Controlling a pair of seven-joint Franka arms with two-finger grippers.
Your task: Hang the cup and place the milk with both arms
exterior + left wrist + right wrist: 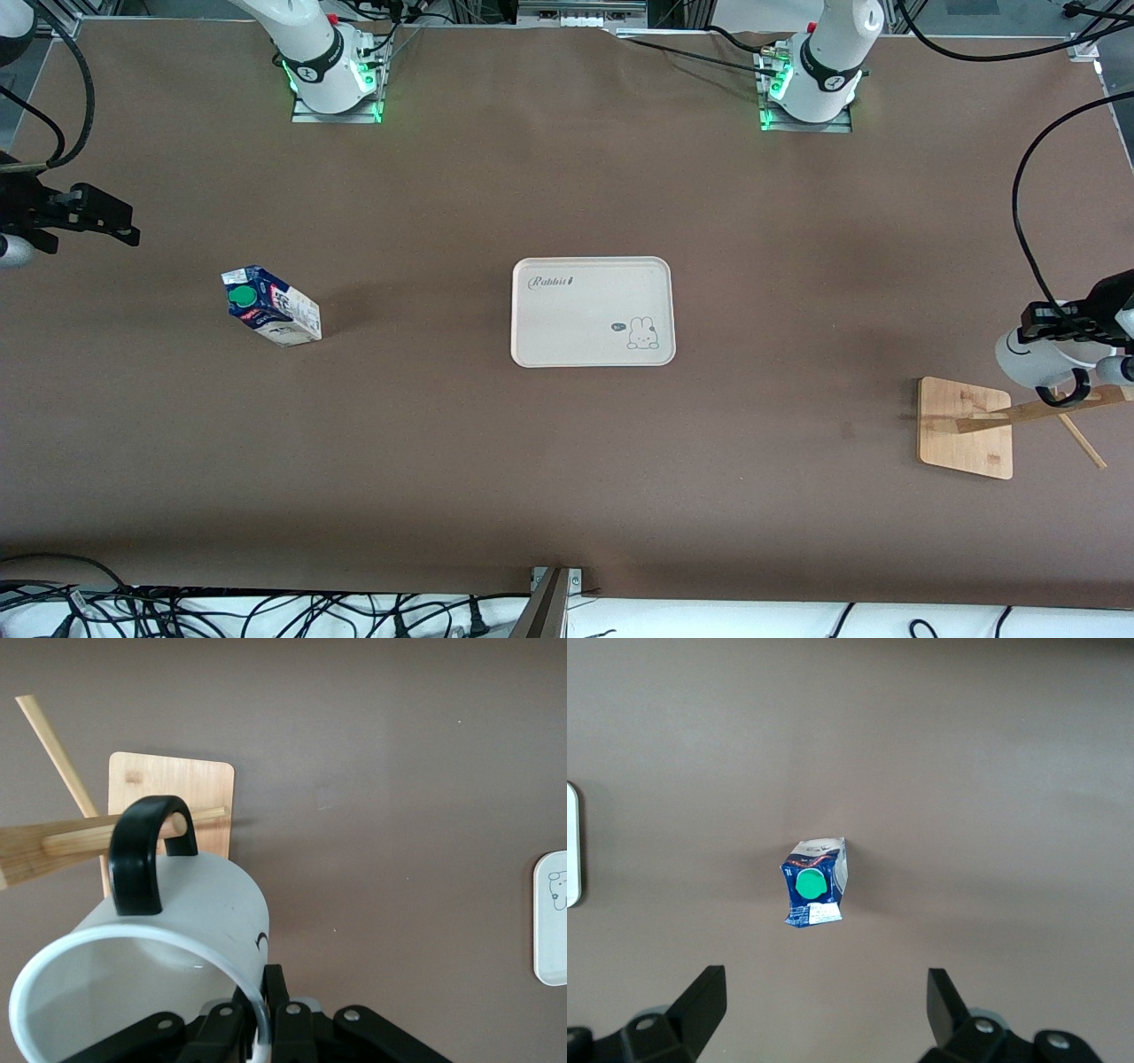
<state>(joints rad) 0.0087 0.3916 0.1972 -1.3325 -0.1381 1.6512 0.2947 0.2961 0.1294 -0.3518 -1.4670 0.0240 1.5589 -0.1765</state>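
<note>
The white cup (1028, 356) is held upright by my left gripper (1041, 330), which is shut on the cup's rim (260, 1014), over the table at the left arm's end. In the left wrist view the cup's (186, 921) black handle (137, 850) sits at the wooden rack's peg (80, 840), and the peg shows through the handle's loop. The milk (270, 307) stands on the table toward the right arm's end, green cap up. My right gripper (124, 223) is open and empty, up in the air; in the right wrist view the milk (815, 884) lies ahead of its open fingers (824, 1001).
The wooden rack's base (966, 428) stands at the left arm's end, with its post (1036, 410) leaning in the view. A cream tray (592, 311) with a rabbit print lies mid-table; its edge shows in both wrist views (551, 921) (571, 846).
</note>
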